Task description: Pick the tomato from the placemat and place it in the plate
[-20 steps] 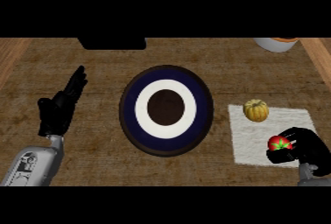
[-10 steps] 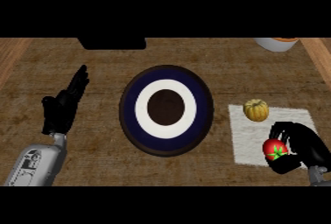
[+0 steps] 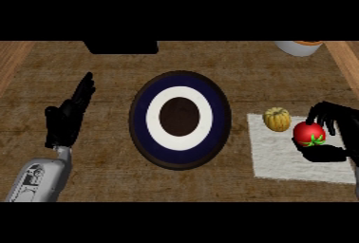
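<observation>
A red tomato with a green stem sits in my right hand, whose fingers and thumb curl round it above the white placemat at the right. The round plate, dark blue with a white ring and a brown centre, lies in the middle of the counter, well left of the tomato. My left hand rests open at the left, fingers pointing up, apart from the plate.
A small yellow-orange squash lies on the placemat's far corner, just left of the tomato. A white bowl stands at the far right edge. A dark box sits at the back. Wooden borders run along both sides.
My right hand has risen and moved up the view with the tomato, from the placemat's near part to beside the squash. The left hand stayed in place.
</observation>
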